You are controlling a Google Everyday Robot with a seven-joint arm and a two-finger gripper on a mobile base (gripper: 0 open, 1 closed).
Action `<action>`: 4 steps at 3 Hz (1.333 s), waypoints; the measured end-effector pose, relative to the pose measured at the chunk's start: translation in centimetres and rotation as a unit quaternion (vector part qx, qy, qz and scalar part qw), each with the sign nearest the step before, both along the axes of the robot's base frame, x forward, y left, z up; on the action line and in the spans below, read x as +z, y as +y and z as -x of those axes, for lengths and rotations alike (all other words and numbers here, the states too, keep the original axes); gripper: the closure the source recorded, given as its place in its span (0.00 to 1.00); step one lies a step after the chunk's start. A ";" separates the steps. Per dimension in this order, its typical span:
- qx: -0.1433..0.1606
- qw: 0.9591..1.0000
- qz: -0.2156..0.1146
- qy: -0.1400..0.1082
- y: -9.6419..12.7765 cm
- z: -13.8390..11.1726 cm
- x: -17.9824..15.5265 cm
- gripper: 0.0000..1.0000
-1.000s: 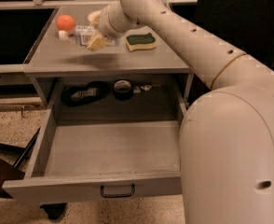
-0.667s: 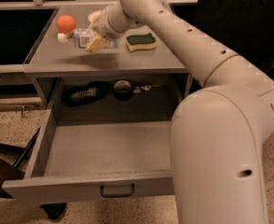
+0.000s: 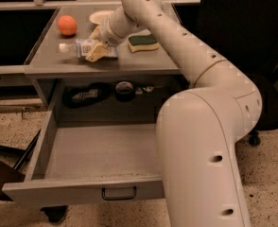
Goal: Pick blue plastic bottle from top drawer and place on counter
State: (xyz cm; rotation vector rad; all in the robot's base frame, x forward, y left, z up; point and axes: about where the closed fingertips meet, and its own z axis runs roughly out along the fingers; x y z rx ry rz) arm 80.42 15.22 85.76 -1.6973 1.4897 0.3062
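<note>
Setting the blue plastic bottle (image 3: 80, 48) on the counter (image 3: 129, 63), our end effector (image 3: 97, 44) rests over it, gripping it. We should release gently, then lift straight up.

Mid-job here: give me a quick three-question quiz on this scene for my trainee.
1. True or false: the blue plastic bottle lies on its side on the counter.
2. Where is the pincer? A) inside the top drawer; B) over the counter, at the bottle; C) down by the floor.
3. Fill in: the green-topped thing on the counter, to the right of the pincer in the camera view, is a ____.

Key: 1 true; 2 B; 3 sponge.
</note>
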 end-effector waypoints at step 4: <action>0.002 1.000 0.001 0.002 0.0 0.1 -0.1 0.12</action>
